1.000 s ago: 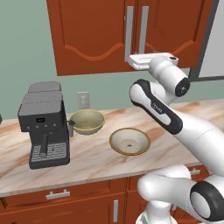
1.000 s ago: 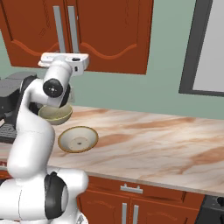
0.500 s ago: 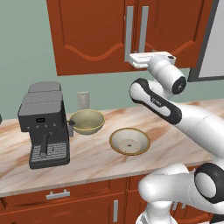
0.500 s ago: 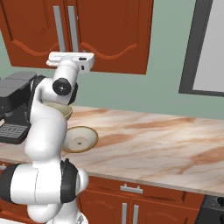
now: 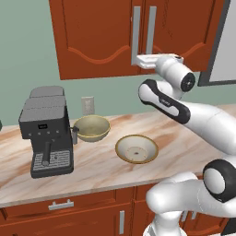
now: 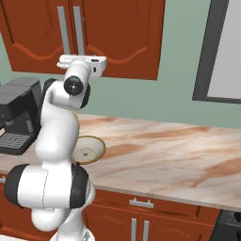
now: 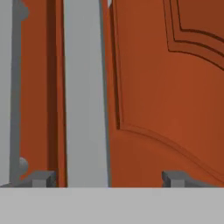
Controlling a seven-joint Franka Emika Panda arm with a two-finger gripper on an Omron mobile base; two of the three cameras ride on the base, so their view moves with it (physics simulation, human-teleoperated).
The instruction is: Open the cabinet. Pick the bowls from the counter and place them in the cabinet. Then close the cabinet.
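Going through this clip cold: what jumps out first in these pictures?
The white arm reaching up, its open gripper right at the lower end of a silver bar handle on the closed red-brown cabinet. Below, two tan bowls sit on the marble counter, the deeper one beside a dark coffee machine.

Close view of the cabinet [image 7: 175,109] front. A silver bar handle [image 7: 85,92] runs vertically between the two dark fingertips [image 7: 41,178] of the gripper [image 7: 106,178], nearer the left tip; the tips stand wide apart, one on each side of the bar. A second bar handle [image 7: 9,92] lies along the left edge. Right of the central bar, the red-brown door shows a curved arched-panel moulding.
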